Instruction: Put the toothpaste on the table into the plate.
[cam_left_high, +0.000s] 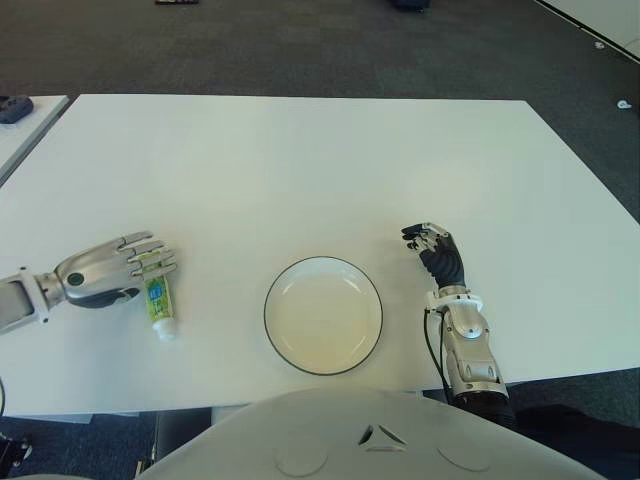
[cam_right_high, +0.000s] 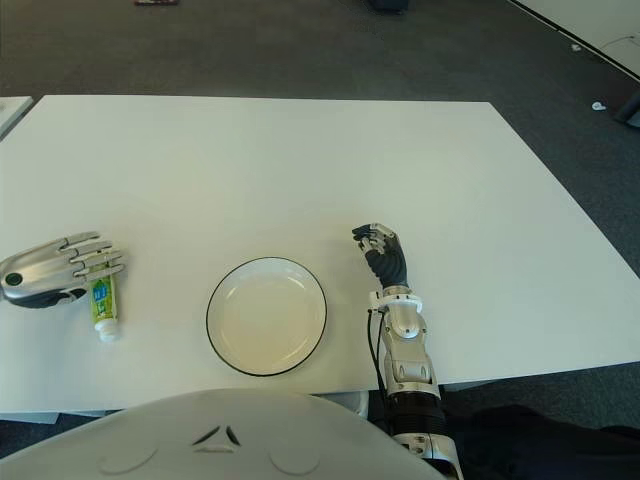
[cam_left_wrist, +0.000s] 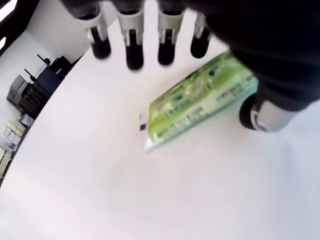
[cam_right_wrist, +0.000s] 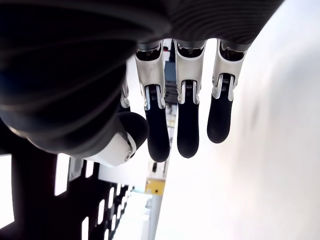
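The toothpaste (cam_left_high: 158, 300) is a green tube with a white cap, lying flat on the white table (cam_left_high: 300, 170) at the front left. My left hand (cam_left_high: 150, 262) is over the tube's far end, fingers (cam_left_wrist: 131, 47) stretched out straight and gripping nothing. In the left wrist view the tube (cam_left_wrist: 200, 100) lies on the table under the fingers, with the thumb beside it. The plate (cam_left_high: 323, 315), white with a dark rim and empty, sits near the front edge, to the right of the tube. My right hand (cam_left_high: 437, 250) shows to the right of the plate, fingers relaxed and empty.
A second table's corner (cam_left_high: 25, 125) with a dark object (cam_left_high: 14, 108) on it is at the far left. Dark carpet surrounds the table. The table's front edge runs just below the plate.
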